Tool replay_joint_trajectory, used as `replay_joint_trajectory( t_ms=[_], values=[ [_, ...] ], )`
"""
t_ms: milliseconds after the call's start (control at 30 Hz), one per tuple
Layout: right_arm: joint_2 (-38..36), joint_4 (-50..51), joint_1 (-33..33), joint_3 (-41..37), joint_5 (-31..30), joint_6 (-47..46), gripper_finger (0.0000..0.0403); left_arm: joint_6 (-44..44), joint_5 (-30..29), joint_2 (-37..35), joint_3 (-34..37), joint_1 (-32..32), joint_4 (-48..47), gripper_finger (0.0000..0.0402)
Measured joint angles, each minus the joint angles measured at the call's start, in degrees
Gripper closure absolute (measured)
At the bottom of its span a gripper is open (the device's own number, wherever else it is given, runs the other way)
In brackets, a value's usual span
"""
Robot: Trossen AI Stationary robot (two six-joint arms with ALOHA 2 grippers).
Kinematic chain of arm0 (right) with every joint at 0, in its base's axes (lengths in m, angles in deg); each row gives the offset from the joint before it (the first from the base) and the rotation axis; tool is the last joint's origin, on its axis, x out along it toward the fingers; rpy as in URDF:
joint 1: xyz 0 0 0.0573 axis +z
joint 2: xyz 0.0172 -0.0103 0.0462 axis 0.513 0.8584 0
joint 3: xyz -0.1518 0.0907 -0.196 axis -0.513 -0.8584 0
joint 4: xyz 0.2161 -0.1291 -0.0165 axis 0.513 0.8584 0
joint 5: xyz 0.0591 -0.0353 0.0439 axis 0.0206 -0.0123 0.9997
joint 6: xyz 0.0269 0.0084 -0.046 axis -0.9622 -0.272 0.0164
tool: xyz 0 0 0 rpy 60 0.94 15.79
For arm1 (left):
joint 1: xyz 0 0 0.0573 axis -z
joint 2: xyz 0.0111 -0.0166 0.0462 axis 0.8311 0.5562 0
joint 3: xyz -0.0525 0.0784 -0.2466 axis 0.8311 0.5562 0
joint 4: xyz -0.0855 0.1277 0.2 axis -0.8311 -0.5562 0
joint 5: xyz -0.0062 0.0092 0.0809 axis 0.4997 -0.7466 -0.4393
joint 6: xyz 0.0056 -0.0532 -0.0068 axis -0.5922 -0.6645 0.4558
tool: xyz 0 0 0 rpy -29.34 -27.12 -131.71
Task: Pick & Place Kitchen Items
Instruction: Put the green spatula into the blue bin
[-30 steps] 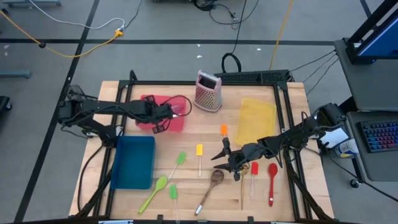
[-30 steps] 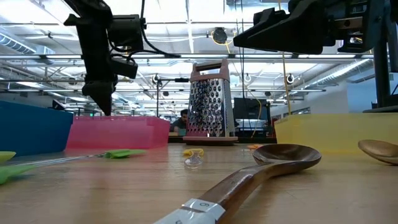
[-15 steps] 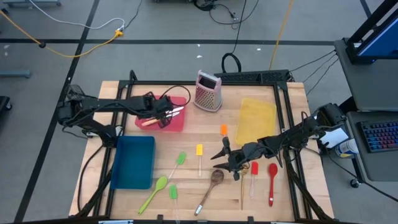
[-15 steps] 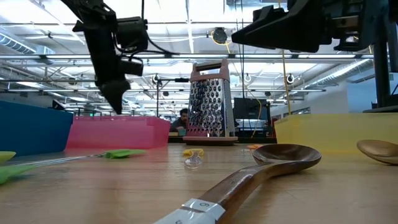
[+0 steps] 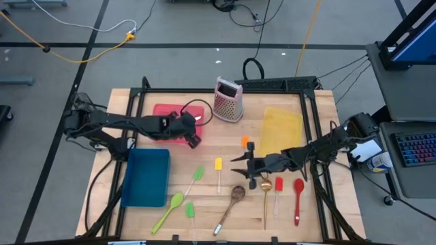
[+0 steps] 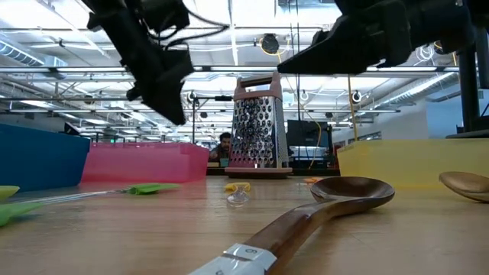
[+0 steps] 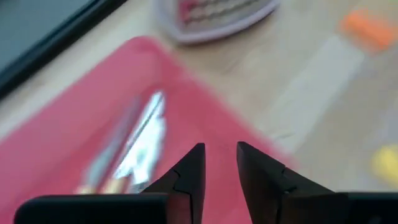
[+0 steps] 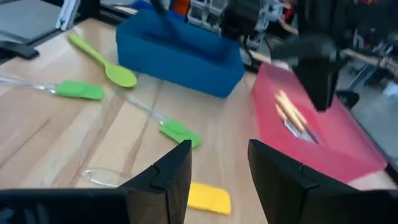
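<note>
Kitchen items lie loose on the wooden table: an orange spatula (image 5: 244, 141), a yellow spatula (image 5: 219, 165), a green spatula (image 5: 197, 173), a green spoon (image 5: 174, 203), a brown spoon (image 5: 236, 194), a red spatula (image 5: 278, 185) and a red spoon (image 5: 298, 187). A cream-handled knife (image 7: 140, 140) lies flat in the red tray (image 5: 170, 112). My left gripper (image 5: 193, 141) hangs open above the tray's right edge, with nothing between its fingers (image 7: 219, 155). My right gripper (image 5: 242, 165) is open and empty over the table, between the yellow spatula and the red spatula.
A blue bin (image 5: 146, 177) stands at the near left, with a yellow tray (image 5: 281, 129) at the far right. A metal grater (image 5: 227, 99) stands upright at the far middle. Bare wood lies between the red tray and the yellow tray.
My left gripper has swung from over the middle of the red tray toward the table's right, to the tray's right edge. It has rolled and tipped up as it went. My right gripper has rolled a little where it is.
</note>
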Motion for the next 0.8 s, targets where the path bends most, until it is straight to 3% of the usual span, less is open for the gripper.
replay_joint_trajectory(
  t_ms=[100, 300, 600, 800],
  values=[
    [0.0, 2.39, -0.21, 0.0, 0.1, -3.03, 0.0253, -4.74, 0.04, 0.0, 0.0, 3.91, 4.27, 0.0309],
    [0.0, 5.07, -0.13, 0.0, 0.21, -5.48, 0.0249, -5.73, -0.02, 0.0, 0.0, 11.99, 9.95, 0.0309],
    [0.0, 5.16, -0.17, 0.0, 0.24, -5.97, 0.0203, -11.39, -0.93, 0.16, 0.0, 21.13, 11.08, 0.0309],
    [0.0, 5.25, -0.17, 0.0, 0.23, -5.97, 0.0189, -16.69, -3.71, 4.08, -0.05, 25.38, 12.32, 0.0309]
  ],
)
